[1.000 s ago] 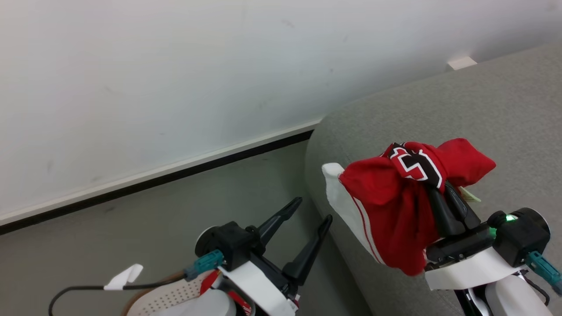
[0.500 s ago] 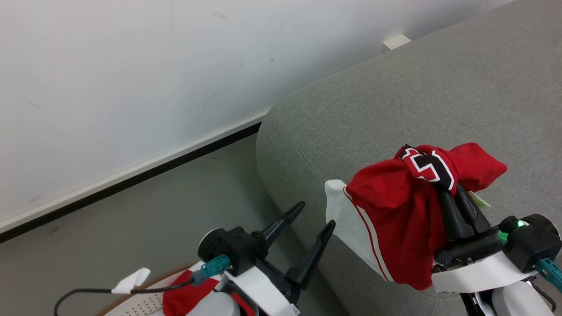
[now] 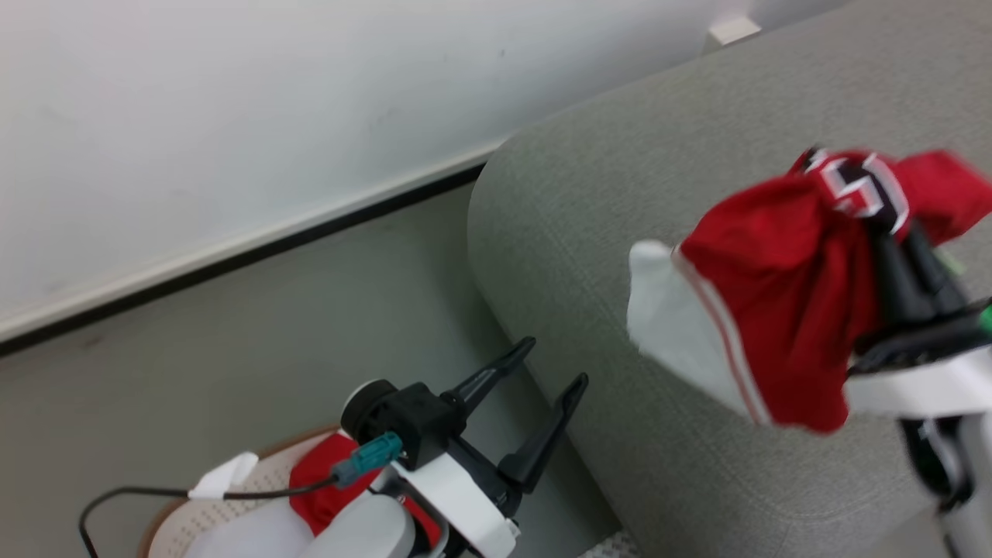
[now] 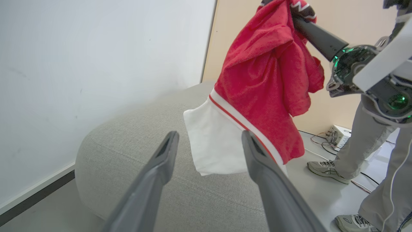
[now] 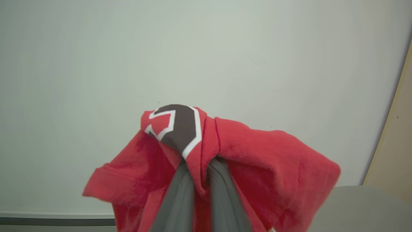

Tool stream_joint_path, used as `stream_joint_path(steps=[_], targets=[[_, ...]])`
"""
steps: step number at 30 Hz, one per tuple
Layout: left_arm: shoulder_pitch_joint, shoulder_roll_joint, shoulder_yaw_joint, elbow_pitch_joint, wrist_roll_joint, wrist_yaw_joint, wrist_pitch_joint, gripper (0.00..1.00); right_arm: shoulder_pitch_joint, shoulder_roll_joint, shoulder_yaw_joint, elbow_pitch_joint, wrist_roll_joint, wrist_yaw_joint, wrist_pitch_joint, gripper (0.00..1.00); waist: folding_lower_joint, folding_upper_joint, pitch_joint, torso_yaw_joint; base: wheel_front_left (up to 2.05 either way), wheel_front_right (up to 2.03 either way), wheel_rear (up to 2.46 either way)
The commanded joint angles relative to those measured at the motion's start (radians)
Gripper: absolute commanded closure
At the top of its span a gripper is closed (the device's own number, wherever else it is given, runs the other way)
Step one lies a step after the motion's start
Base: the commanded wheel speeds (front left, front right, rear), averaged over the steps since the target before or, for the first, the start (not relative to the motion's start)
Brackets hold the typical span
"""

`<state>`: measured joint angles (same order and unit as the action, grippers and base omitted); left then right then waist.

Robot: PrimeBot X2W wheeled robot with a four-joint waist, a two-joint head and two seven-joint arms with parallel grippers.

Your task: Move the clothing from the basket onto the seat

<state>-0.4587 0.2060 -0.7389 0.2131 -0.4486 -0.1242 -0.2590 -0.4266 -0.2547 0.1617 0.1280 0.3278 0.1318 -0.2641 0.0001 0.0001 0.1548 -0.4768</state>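
Lifted higher, clothing (image 3: 783, 310) hangs over grey seat (image 3: 620, 194) beside white wall (image 3: 232, 93).

You see grey floor (image 3: 232, 325) running to baseboard (image 3: 232, 260) at wall edge. Seat (image 3: 620, 155) stands on floor, rounded corner toward wall. Basket (image 3: 174, 521) sits on floor near seat, on your left of it. At seat's other side, on floor: person's shoes (image 4: 326, 167), cables (image 4: 317, 141), small white box (image 4: 338, 133).
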Motion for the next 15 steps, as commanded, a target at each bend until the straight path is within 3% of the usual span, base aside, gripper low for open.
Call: stream_joint_path(steps=[1,15], targets=[[-0.012,0.01,0.001,-0.002,0.011,-0.004,0.003,0.0,-0.029,-0.012,-0.007,0.006,0.017,-0.002,0.0,1.0,-0.0001,-0.0001,0.036,0.025,0.0,0.0,0.0],[-0.116,0.093,0.002,-0.087,0.039,-0.005,0.07,0.0,-0.441,-0.261,-0.047,0.351,0.157,-0.002,0.004,1.0,-0.0001,-0.0001,0.306,0.191,0.0,0.0,0.0]])
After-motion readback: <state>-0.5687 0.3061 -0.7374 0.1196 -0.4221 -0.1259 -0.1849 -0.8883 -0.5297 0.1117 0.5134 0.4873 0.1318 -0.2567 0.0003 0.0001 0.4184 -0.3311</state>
